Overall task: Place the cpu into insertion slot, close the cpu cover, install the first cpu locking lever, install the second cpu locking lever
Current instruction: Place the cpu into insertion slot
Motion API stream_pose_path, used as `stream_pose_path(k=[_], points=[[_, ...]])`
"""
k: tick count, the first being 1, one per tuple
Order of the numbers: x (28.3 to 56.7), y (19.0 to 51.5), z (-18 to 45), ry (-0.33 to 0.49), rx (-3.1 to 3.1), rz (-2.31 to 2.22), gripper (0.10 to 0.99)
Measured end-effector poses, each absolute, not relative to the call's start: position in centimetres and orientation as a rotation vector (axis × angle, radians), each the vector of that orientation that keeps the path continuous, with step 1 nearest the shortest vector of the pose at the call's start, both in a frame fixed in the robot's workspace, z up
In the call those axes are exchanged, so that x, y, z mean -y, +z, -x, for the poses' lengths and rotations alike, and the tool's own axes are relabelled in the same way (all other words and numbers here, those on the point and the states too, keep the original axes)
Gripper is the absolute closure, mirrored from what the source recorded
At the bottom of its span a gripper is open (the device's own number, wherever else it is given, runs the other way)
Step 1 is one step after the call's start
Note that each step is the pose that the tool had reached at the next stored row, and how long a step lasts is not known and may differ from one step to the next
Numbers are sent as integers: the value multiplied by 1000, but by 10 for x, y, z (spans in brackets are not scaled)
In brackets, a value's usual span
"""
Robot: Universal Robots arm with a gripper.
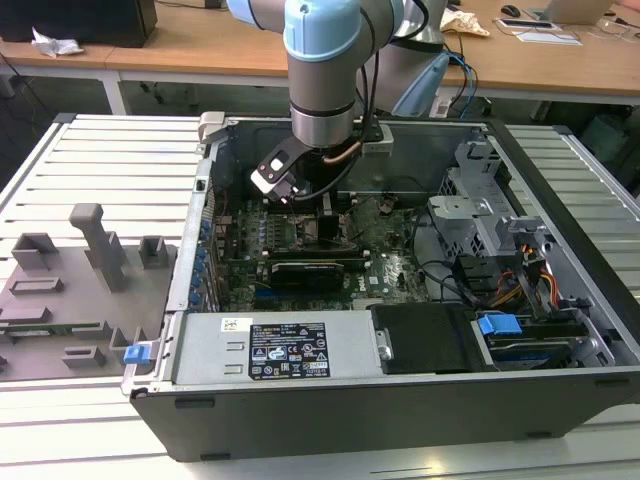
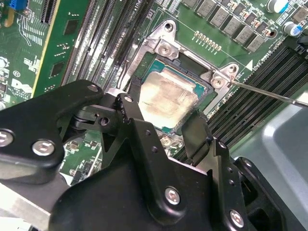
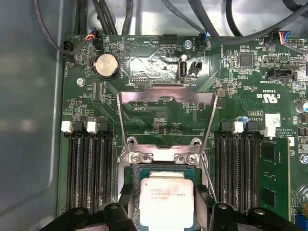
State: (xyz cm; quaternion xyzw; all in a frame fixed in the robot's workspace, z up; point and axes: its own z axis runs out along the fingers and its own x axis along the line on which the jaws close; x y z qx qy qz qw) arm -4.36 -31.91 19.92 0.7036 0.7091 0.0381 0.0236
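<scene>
The cpu (image 2: 166, 98), a square chip with a dull silver top, lies flat in the insertion slot (image 2: 187, 67) on the green board; it also shows in the first wrist view (image 3: 166, 202). My gripper (image 2: 163, 106) straddles it, one black finger (image 2: 130, 103) beside each of two opposite edges, but it is not shut on the chip. The cpu cover (image 3: 166, 97), a thin silvery frame, stands swung up behind the socket. A thin wire locking lever (image 2: 269, 94) sticks out free beside the socket. In the exterior view the gripper (image 1: 300, 205) is low inside the computer case.
Black memory slots (image 3: 89, 168) flank the socket on both sides. A long black expansion card (image 1: 305, 270) lies in front of the gripper. The power supply (image 1: 270, 345), drive cage (image 1: 480, 210) and case walls close in the board. Grey fixtures (image 1: 90, 250) sit outside at the exterior view's left.
</scene>
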Motion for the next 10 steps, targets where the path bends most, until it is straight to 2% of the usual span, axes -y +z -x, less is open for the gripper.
stream_pose_path(k=[10], points=[[318,202,43,124,-2197,-2181,475]])
